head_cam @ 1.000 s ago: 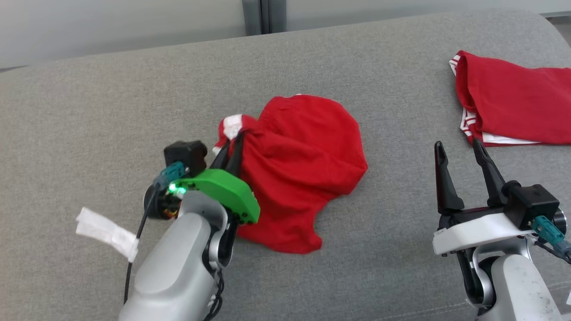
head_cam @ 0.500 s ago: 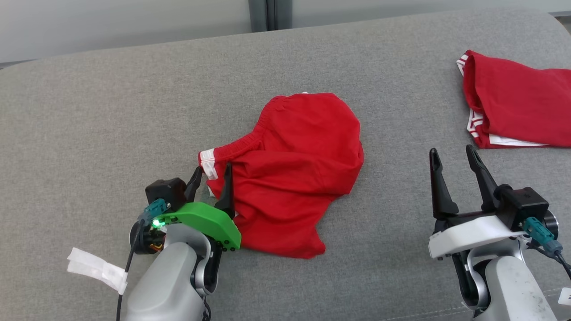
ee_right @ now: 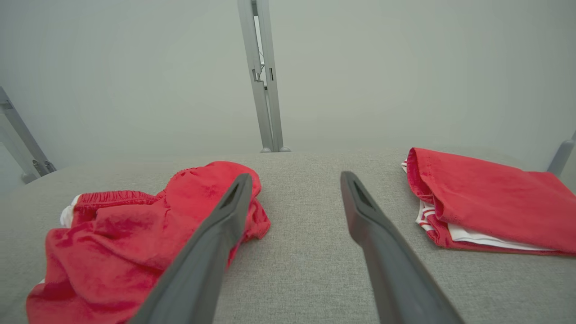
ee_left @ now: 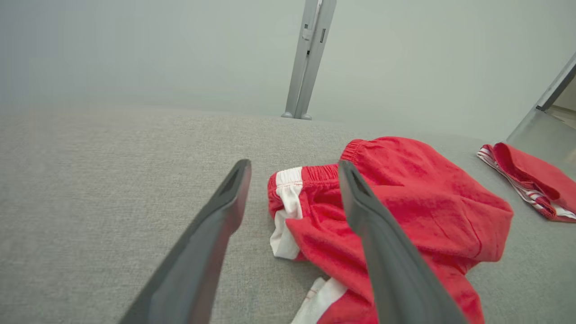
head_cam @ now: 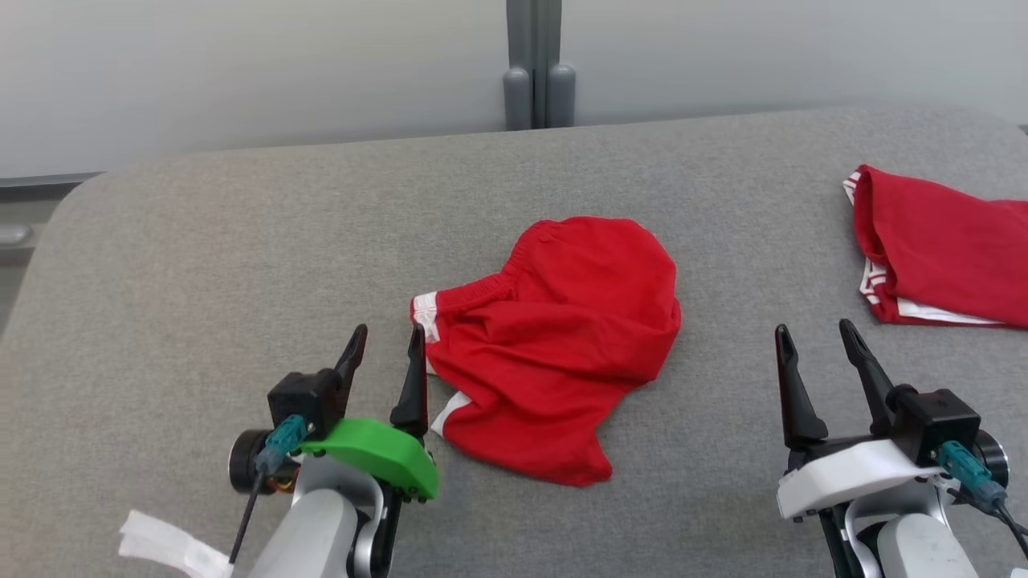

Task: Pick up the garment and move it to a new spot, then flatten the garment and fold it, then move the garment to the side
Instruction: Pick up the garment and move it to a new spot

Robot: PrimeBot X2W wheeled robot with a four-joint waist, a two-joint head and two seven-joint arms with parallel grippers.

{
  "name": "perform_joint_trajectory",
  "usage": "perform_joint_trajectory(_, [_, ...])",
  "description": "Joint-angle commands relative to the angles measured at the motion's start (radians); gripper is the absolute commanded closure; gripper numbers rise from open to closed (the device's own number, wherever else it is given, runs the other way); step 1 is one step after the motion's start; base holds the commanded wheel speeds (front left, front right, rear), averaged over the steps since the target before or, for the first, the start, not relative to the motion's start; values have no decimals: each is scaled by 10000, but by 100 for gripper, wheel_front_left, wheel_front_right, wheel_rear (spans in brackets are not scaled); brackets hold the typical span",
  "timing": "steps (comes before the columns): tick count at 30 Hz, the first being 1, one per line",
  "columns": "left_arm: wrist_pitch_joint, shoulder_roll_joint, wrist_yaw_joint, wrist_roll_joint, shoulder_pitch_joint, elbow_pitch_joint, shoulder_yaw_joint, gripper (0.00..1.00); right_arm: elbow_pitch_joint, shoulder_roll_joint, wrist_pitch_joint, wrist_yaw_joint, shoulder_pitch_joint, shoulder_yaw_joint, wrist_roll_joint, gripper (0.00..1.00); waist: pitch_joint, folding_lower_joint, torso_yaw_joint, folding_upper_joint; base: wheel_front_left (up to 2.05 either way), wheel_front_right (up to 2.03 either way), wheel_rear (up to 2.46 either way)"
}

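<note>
The garment (head_cam: 554, 337) is a pair of red shorts with white side stripes, lying crumpled in the middle of the grey cushion (head_cam: 241, 241). In the left wrist view the garment (ee_left: 405, 202) shows its white-striped waistband corner between and beyond my fingers. My left gripper (head_cam: 387, 335) stands open just left of that corner, nothing between its fingers. My right gripper (head_cam: 813, 333) is open over bare cushion to the garment's right. The right wrist view has the garment (ee_right: 135, 234) at lower left.
A second red garment (head_cam: 940, 249) lies folded at the cushion's far right edge, also the folded garment (ee_right: 486, 202). A grey post (head_cam: 536, 72) stands behind the cushion against a pale wall. White tape (head_cam: 161, 546) hangs off my left arm.
My left gripper opened, let go of the garment's waistband corner and drew back toward me. The garment settled onto the cushion. The head camera tilted up, shifting the whole picture.
</note>
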Motion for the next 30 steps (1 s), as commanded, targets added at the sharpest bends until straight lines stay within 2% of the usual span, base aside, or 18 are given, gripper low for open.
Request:
perform_joint_trajectory(1, [0,30,90,225,371,-179,121,0,-59,-23,-97,-15,199,12,16,0,-425,1,455,0,0,0,0])
perform_joint_trajectory(9, [-1,-1,452,844,1833,-1448,1027,0,115,-23,-293,-16,905,12,389,0,-587,1,924,0,0,0,0])
perform_joint_trajectory(13, [-1,-13,428,960,2188,-1784,1227,0,262,-25,-383,-16,997,39,462,0,-618,1,998,0,0,0,0])
perform_joint_trajectory(30, [-2,-19,434,1126,2327,-1940,1127,0,578,-25,-515,-16,845,246,419,0,-575,1,943,0,0,0,0])
